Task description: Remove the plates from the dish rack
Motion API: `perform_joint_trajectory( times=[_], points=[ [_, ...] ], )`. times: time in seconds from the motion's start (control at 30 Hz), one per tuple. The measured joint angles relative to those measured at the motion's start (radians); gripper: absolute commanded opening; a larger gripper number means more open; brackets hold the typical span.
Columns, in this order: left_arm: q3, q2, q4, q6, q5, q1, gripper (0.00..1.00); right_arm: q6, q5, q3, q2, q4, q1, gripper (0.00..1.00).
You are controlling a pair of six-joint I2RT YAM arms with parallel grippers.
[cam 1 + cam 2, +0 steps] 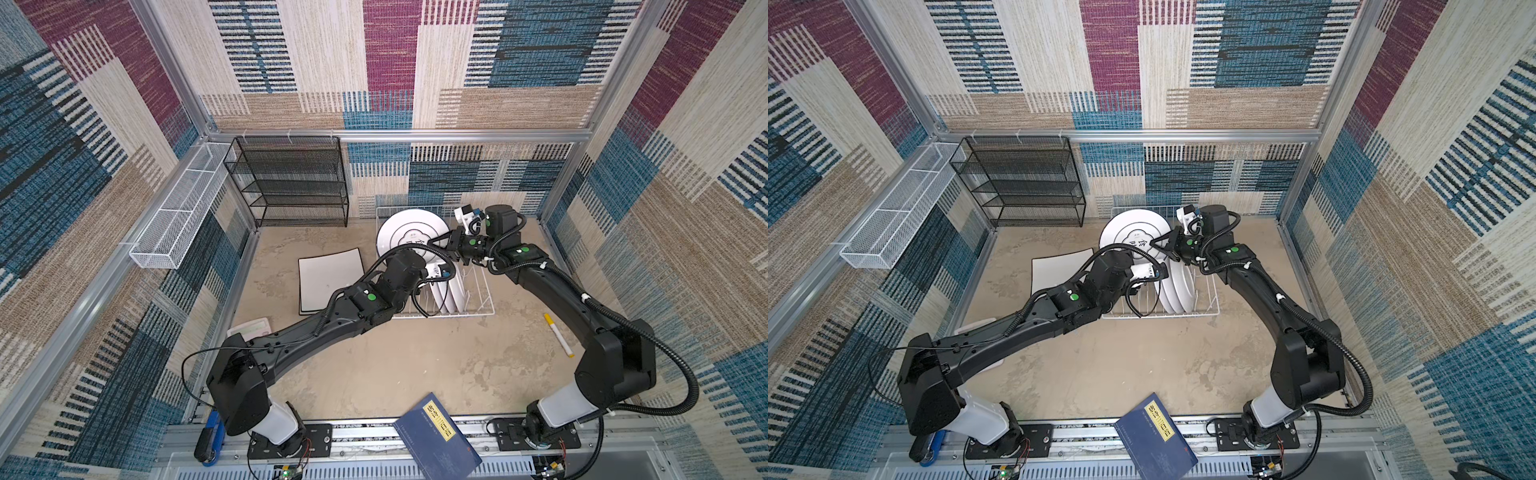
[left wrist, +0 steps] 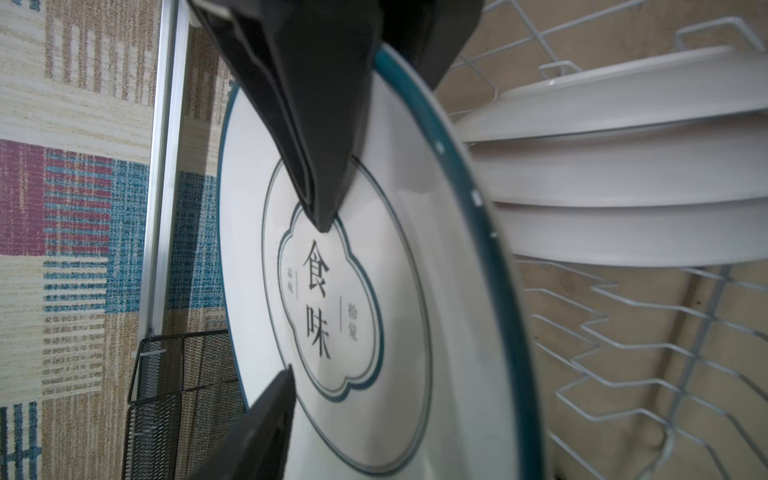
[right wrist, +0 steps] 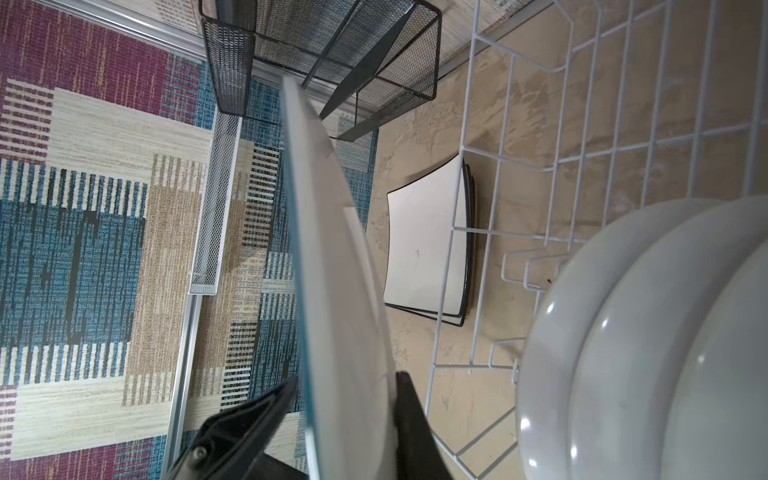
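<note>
The right gripper is clenched on the rim of a round plate, one finger on each side of its edge. The left wrist view shows that grip from the other side: one finger lies across the printed face down to the middle motif, and the other is mostly hidden behind the teal rim.

The plate stands on edge over the far end of the rack. It seems to be clear of the tines, though the left arm covers its lower edge in both top views.

Only one finger of the left gripper shows, in front of the plate's face. Its partner is behind the plate, so I cannot tell whether that gripper is clamped or released. In the top views it is buried under its own wrist.

Three more round plates stand on edge in the rack, near the right side. Only their plain white backs show, so any print is hidden.

The square plates lie stacked on the table just left of the rack, and black edges peek out beneath the top one. In the top views the left arm cuts off their near corner.

A pale flat thing under that arm is too covered to name.
</note>
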Motion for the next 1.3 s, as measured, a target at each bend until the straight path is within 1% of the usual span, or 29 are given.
perform_joint_trajectory(
  times=[0.1,0.23,0.33,0.4,0.53,0.6,0.67,0.73,0.8,0.93,1.0,1.1,1.3],
  points=[
    [0.007,-0.008,-0.012,-0.043,0.008,-0.001,0.87,0.005,0.011,-0.021,-0.014,0.023,-0.013,0.0],
    [0.019,-0.05,-0.066,-0.138,0.053,-0.002,0.9,0.035,0.035,-0.054,-0.037,0.074,-0.034,0.0],
    [0.03,-0.103,-0.104,-0.217,0.119,0.006,0.91,0.058,0.07,-0.081,-0.054,0.111,-0.045,0.0],
    [0.044,-0.134,-0.127,-0.282,0.188,0.031,0.91,0.069,0.095,-0.091,-0.063,0.13,-0.05,0.0],
    [0.089,-0.165,-0.179,-0.43,0.304,0.118,0.91,0.071,0.125,-0.093,-0.071,0.15,-0.053,0.0],
    [0.12,-0.174,-0.192,-0.527,0.377,0.179,0.91,0.071,0.135,-0.093,-0.074,0.155,-0.053,0.0],
    [0.147,-0.176,-0.196,-0.634,0.462,0.259,0.9,0.07,0.142,-0.097,-0.076,0.167,-0.053,0.0],
    [0.171,-0.169,-0.203,-0.756,0.537,0.344,0.9,0.069,0.143,-0.104,-0.08,0.172,-0.054,0.0],
    [0.187,-0.151,-0.201,-0.894,0.639,0.433,0.9,0.066,0.142,-0.11,-0.082,0.172,-0.054,0.0],
    [0.178,-0.107,-0.173,-1.114,0.84,0.543,0.9,0.053,0.14,-0.118,-0.084,0.181,-0.054,0.0],
    [0.164,-0.077,-0.142,-1.221,0.936,0.581,0.89,0.039,0.136,-0.118,-0.084,0.188,-0.054,0.0],
    [0.159,-0.018,-0.103,-1.342,1.057,0.612,0.89,0.021,0.124,-0.119,-0.084,0.192,-0.054,0.0],
    [0.156,0.075,-0.036,-1.5,1.219,0.615,0.87,0.002,0.082,-0.121,-0.079,0.195,-0.054,0.0]
  ],
)
